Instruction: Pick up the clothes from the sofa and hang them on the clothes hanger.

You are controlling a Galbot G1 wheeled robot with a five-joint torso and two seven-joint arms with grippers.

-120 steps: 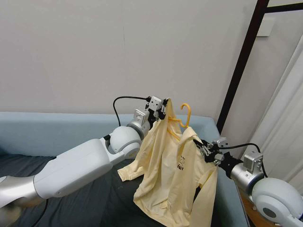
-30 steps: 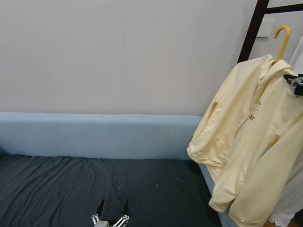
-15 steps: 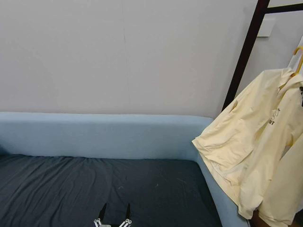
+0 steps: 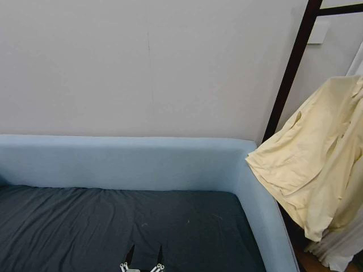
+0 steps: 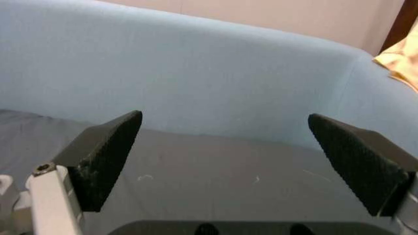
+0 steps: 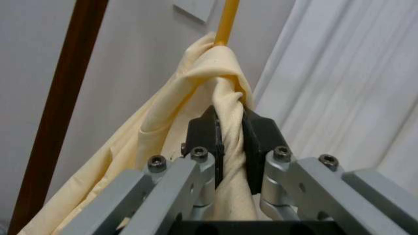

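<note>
The jacket (image 4: 317, 164) hangs right of the sofa (image 4: 142, 164), beside the rack post (image 4: 289, 73).

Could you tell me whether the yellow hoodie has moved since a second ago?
Yes: the yellow hoodie has shifted right; its top still hangs clear of the dark rack post.

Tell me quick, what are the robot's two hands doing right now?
Left gripper: open, holding nothing, over the sofa.
Right gripper: shut on the yellow hoodie, below the orange hanger hook.
</note>
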